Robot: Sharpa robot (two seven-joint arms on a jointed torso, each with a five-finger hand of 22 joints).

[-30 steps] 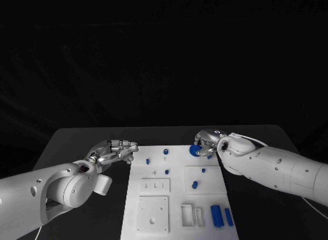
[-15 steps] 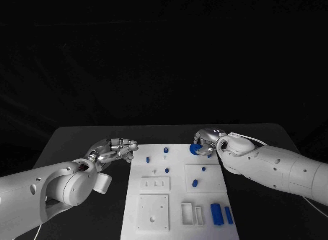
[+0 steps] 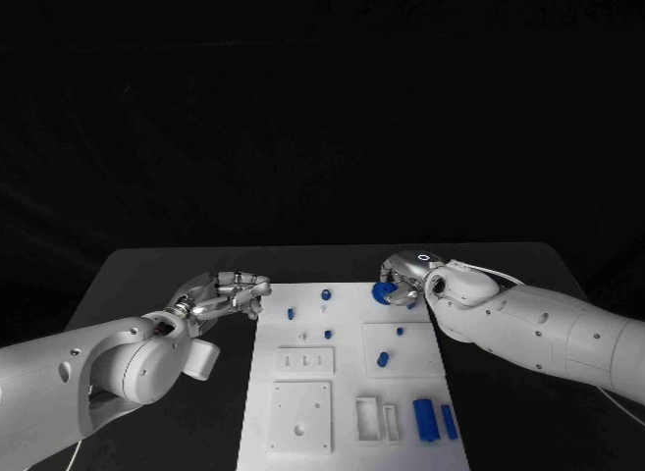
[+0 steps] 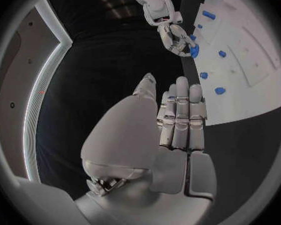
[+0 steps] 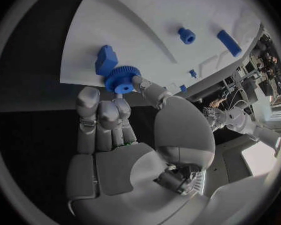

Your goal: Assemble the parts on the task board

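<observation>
On the left we see the robot's left hand (image 3: 223, 294) above the black table (image 3: 152, 275), just beside the left edge of the long white task board (image 3: 344, 392). Its silver fingers are partly curled and side by side, and it holds nothing. Moving right across the board, we find small blue pegs (image 3: 327, 294) standing near its far end, a raised white square plate (image 3: 301, 417) nearer us, and two blue rectangular bars (image 3: 425, 420) lying side by side near the board's right edge. At the far right corner of the board, our right hand (image 3: 403, 275) pinches a round blue toothed gear (image 5: 120, 79) between thumb and fingertips, just beside a blue block-shaped part (image 5: 105, 59) on the board.
</observation>
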